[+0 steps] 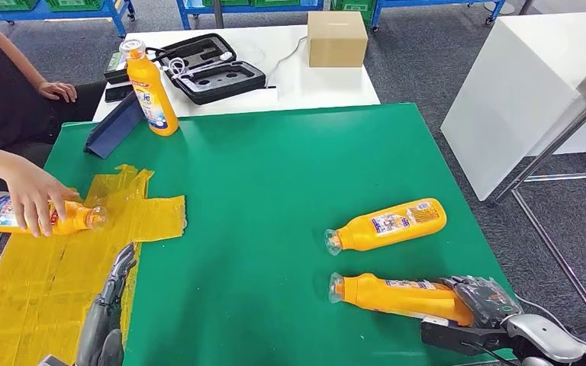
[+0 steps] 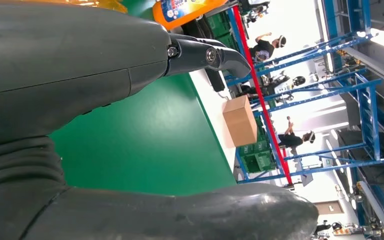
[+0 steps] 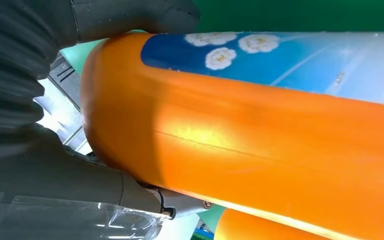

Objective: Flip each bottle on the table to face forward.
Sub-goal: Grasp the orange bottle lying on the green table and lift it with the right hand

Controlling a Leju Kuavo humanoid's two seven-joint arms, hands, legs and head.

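R hand (image 1: 482,301) wrapped round base of near bottle (image 1: 393,294), lying at table (image 1: 275,175) front-right edge; flip looks underway, label not up yet.
2nd bottle (image 1: 387,226) just behind, label up, prob done.
L hand (image 1: 107,305) empty, fingers apart.
Person's hand (image 1: 37,200) on 3rd bottle (image 1: 15,214); 4th (image 1: 151,89) upright, far-left.

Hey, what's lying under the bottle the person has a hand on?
The bottle under the person's hand lies on yellow taped sheeting spread over the green table. The sheeting covers whatever is beneath it there.
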